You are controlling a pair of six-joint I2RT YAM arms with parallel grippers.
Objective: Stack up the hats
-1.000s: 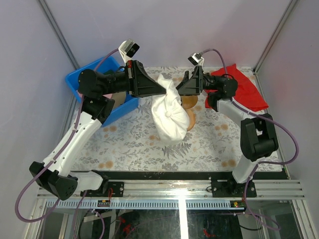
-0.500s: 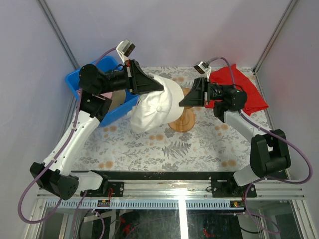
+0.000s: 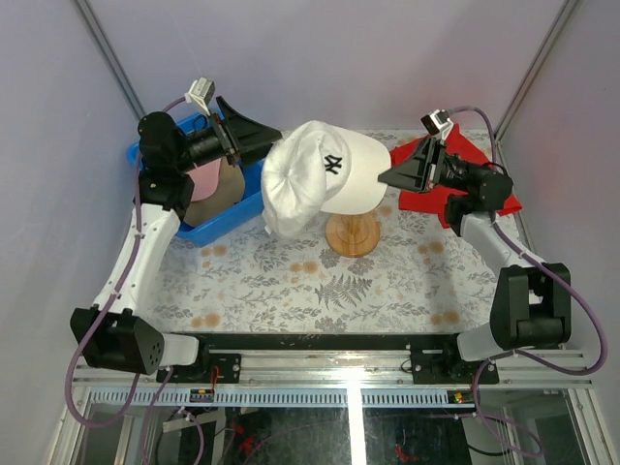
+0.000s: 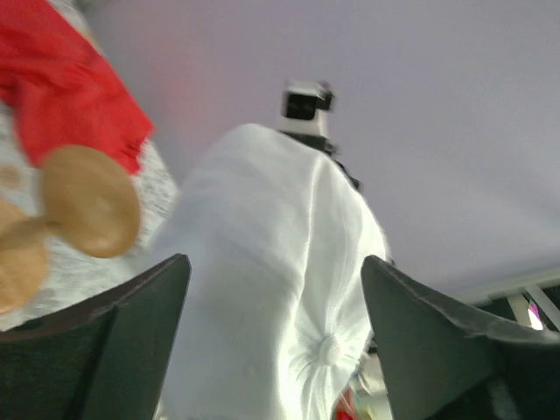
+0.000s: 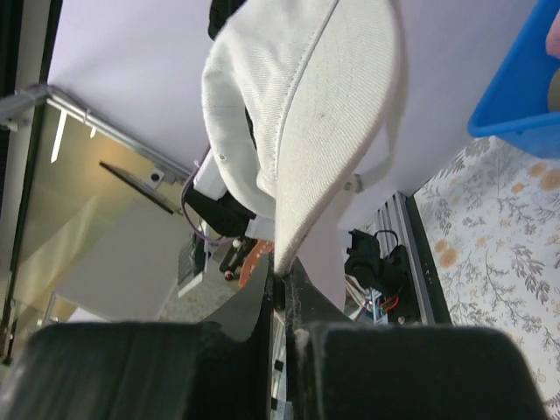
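1. The white hat point(image 3: 320, 179) is held in the air above the wooden stand point(image 3: 352, 232), with the logo upward and the brim pointing to the right. Its crown hangs out to the left of the stand's base, so I judge it is not yet seated
2. The right gripper point(image 3: 386, 176) is clenched on the edge of the brim. The right wrist view shows the brim's rim pinched between the two fingers
3. The left gripper point(image 3: 276, 136) is released, with its jaws standing apart near the back of the crown. It does not seem to touch the fabric
4. To do this step well, the right gripper should draw the brim gently to the right and downward until the crown centres on the stand, and only then let go. The grip on the edge is thin, so a fast pull may slip
5. A pink hat point(image 3: 203, 176) and a tan hat point(image 3: 221, 194) wait in the blue bin point(image 3: 232, 215)
6. One second ago the white hat hung low in front of the stand, the left gripper held it and the right one was open. Now the hat is higher with the logo up, the left gripper has let go and drawn back toward the bin, and the right one has closed and moved right
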